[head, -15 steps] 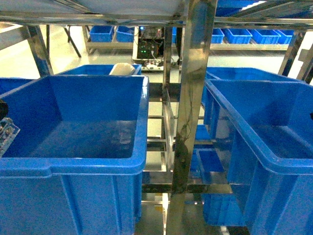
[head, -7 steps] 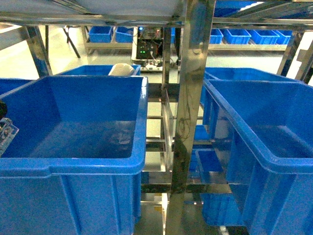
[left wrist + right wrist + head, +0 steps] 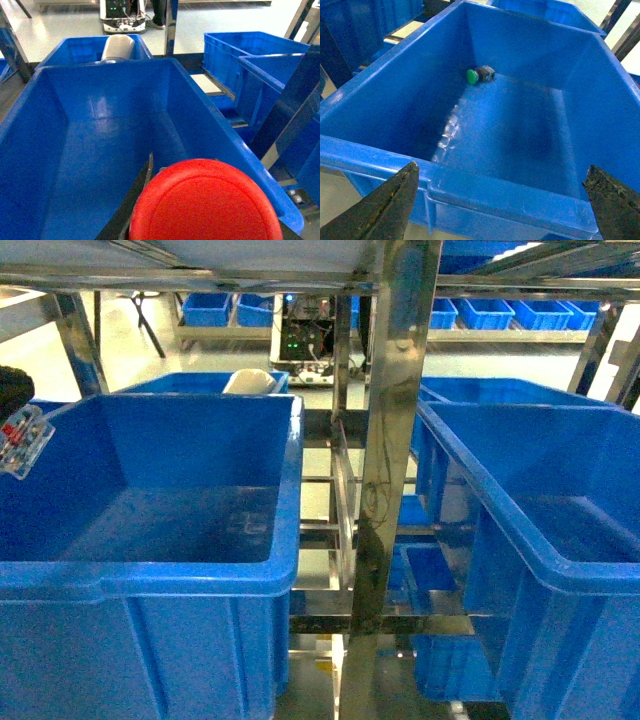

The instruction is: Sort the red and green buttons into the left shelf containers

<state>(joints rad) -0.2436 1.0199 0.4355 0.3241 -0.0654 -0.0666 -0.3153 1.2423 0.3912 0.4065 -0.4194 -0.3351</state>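
Left gripper clamped on the red button above the left tub; right gripper spread wide, green button lying in its tub.

- Right gripper: two dark, near-black fingers, wedge-shaped and tapering to points, with a rough, scuffed surface showing brownish wear along the edges.
- Left gripper: only thin dark finger edges show.
- In the head view, the left gripper appears as a rounded black form.
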